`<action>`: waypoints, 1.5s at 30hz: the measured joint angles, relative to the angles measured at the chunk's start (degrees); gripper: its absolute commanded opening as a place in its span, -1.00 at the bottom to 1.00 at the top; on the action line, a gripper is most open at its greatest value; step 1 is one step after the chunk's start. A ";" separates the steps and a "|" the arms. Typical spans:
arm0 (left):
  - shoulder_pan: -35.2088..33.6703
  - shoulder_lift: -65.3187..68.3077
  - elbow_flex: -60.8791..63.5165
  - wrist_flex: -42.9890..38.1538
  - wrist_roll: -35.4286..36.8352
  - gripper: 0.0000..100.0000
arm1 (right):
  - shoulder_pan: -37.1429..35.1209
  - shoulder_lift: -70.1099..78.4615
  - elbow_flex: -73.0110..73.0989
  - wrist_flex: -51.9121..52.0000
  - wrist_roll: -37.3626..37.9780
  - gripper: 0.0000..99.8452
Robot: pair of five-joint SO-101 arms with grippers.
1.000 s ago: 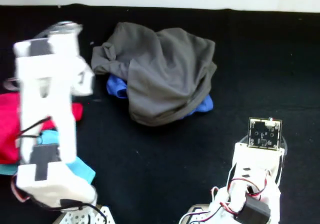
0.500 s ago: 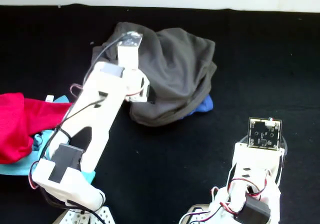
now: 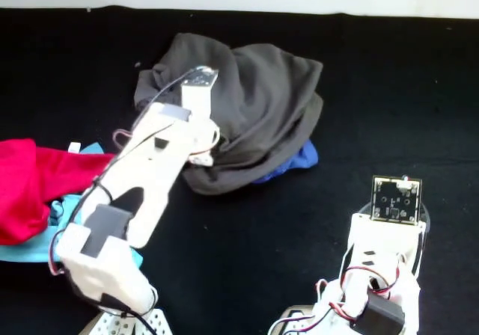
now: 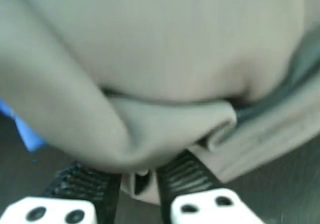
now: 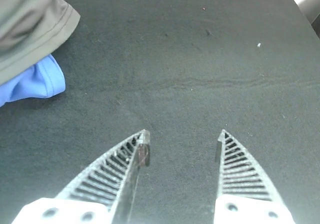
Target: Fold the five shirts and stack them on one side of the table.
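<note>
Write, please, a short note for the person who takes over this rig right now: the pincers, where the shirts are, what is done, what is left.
Left pincer: shut on a fold of the grey shirt, at the near edge of the pile.
Right pincer: open, holding nothing, over the bare table.
Shirts: the grey shirt lies crumpled mid-table on top of the blue shirt. The red shirt lies bunched over the light blue shirt at the left edge. I count four.
Done: none looks folded, and there is no neat stack.
Left: fold each shirt, then stack all of them on one side.
</note>
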 measured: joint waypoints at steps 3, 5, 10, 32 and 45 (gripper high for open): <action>-4.22 -6.07 -3.96 7.74 -0.44 -0.98 | 0.00 0.00 0.00 0.00 0.00 -0.57; -8.18 -10.99 -7.47 12.57 -1.58 -0.98 | 0.00 0.00 0.00 0.00 0.00 -0.57; -19.60 -24.09 -15.38 21.45 -10.11 -0.98 | 0.00 0.00 0.00 0.00 0.00 -0.57; -77.80 -22.77 -14.33 4.84 -32.70 -0.98 | -1.41 21.89 -22.59 -2.64 -2.46 -0.57; -93.19 8.53 -46.33 3.34 -32.97 -0.98 | -21.45 48.97 -49.58 5.19 -13.63 -0.57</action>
